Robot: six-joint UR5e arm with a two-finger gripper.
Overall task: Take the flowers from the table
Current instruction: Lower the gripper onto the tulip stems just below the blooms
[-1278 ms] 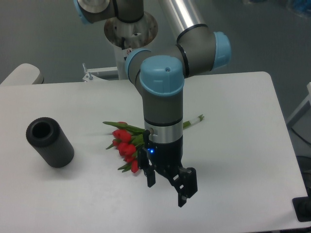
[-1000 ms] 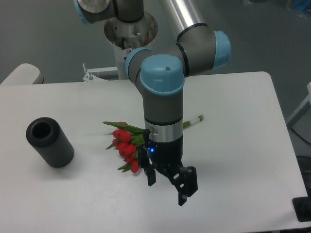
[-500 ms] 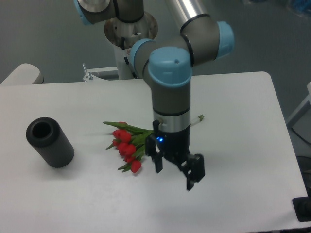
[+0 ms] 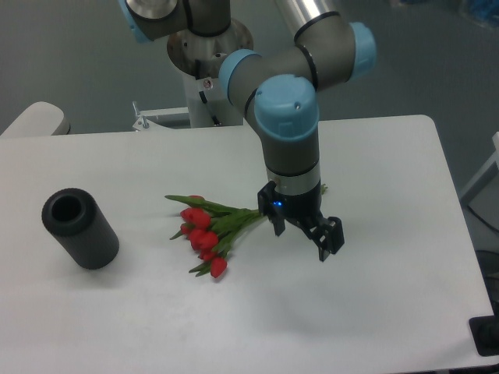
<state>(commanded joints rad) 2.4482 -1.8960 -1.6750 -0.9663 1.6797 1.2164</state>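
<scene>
The flowers lie flat on the white table near its middle: red tulip buds at the left, green leaves, and stems running up to the right, where the arm hides their far part. My gripper hangs open and empty well above the table. Its two black fingers point down. It sits over the stem side of the bunch, to the right of the buds, not touching them.
A dark grey cylinder stands upright at the table's left. The robot's base column stands at the back edge, with a small metal bracket beside it. A black object shows at the lower right corner.
The gripper has moved right and toward the back, from in front of the buds to over the stems. It stays open. The flowers have not moved and more of them shows now.
</scene>
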